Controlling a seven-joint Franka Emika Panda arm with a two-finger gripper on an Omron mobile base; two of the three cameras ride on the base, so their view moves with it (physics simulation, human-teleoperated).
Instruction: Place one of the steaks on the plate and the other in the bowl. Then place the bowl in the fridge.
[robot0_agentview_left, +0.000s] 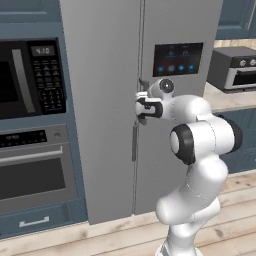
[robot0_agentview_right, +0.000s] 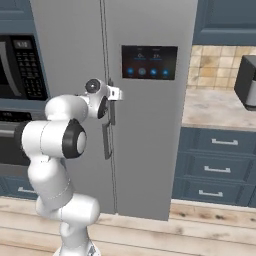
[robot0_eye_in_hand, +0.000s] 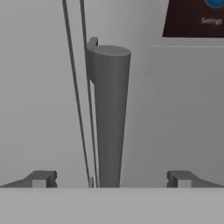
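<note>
My gripper (robot0_eye_in_hand: 111, 179) is wide open, holding nothing, w/ fridge (robot0_agentview_left: 100, 100) door handle (robot0_eye_in_hand: 109, 113) between fingers, ready to clamp & pull.

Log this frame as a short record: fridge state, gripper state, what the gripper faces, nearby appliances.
fridge: both doors shut, control panel on the right door
gripper: open, holding nothing
gripper target: the right door's handle, upright, between the open fingers and ahead of them; contact not visible
microwave: built in, left of the fridge, door shut
oven: below the microwave, door shut
toaster oven: on the counter right of the fridge
</note>
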